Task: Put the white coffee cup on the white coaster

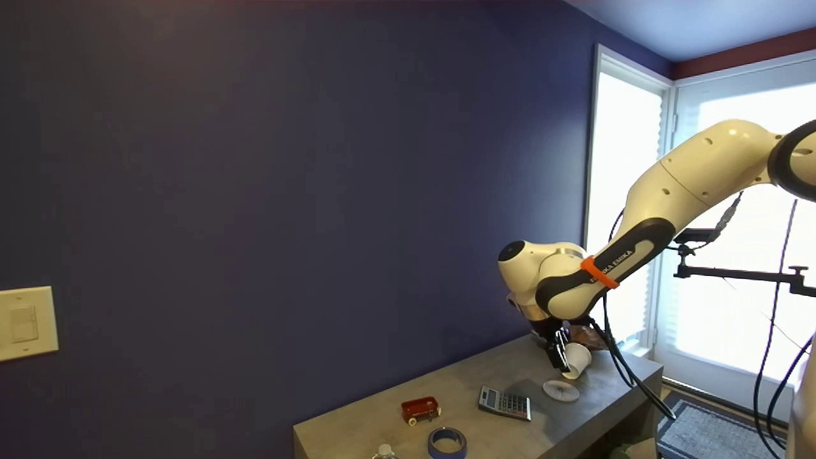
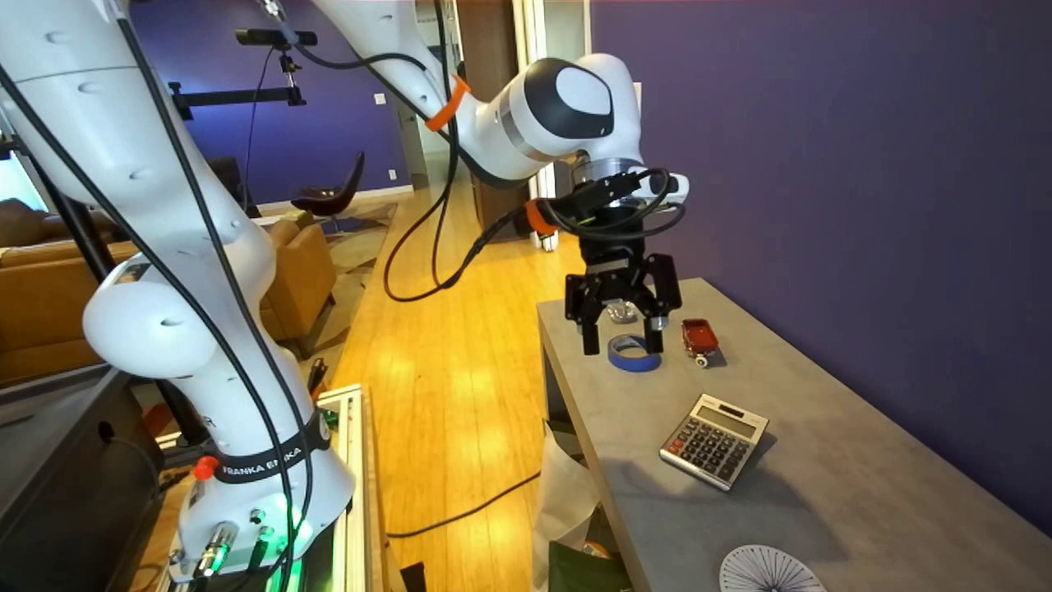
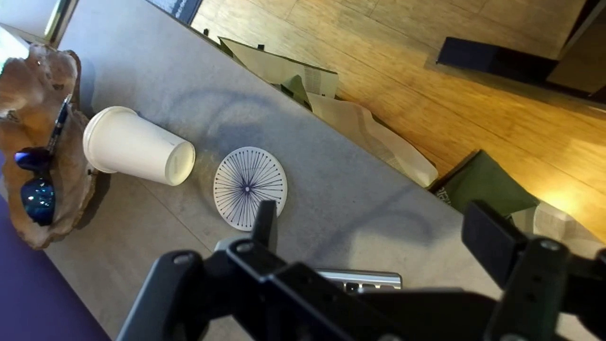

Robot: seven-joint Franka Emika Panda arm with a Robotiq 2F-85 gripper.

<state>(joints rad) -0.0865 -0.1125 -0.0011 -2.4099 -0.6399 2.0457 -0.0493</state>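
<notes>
The white coffee cup (image 3: 137, 146) lies on its side on the grey table in the wrist view, lid end toward a wooden dish and base toward the coaster. In an exterior view the cup (image 1: 578, 358) shows partly behind the gripper; it is out of view in the other exterior picture. The white coaster (image 3: 236, 189) is a flat round disc with dark radial lines, lying apart from the cup. It also shows in both exterior views (image 1: 561, 391) (image 2: 768, 571). My gripper (image 3: 374, 222) is open and empty above the table, fingers pointing down (image 2: 622, 341); one finger overlaps the coaster's edge in the wrist view.
A calculator (image 2: 715, 440) lies near the coaster. A blue tape roll (image 2: 629, 362) and a red toy wagon (image 2: 699, 339) are farther along. The wooden dish (image 3: 71, 199) holds sunglasses and a pen. A purple wall (image 1: 287, 223) runs along the table; bags (image 3: 487, 184) stand below its edge.
</notes>
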